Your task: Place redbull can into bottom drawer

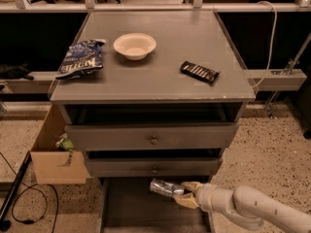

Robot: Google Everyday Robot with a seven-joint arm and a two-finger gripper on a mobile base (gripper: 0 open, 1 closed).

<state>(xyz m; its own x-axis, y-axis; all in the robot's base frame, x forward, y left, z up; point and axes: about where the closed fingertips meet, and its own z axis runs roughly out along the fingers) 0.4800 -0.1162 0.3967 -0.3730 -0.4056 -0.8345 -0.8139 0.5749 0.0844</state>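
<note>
The redbull can [163,188], slim and silvery-blue, lies sideways in my gripper [181,195] just over the open bottom drawer [127,212]. My white arm [252,208] reaches in from the lower right. The gripper's tan fingers [188,201] are closed around the can's right end. The can hangs near the back of the drawer, right below the front of the middle drawer [153,166].
A grey cabinet top [160,52] carries a blue chip bag [80,58], a white bowl [134,45] and a dark candy bar [199,72]. A cardboard box [54,152] stands at the left of the cabinet. Cables lie on the floor at lower left.
</note>
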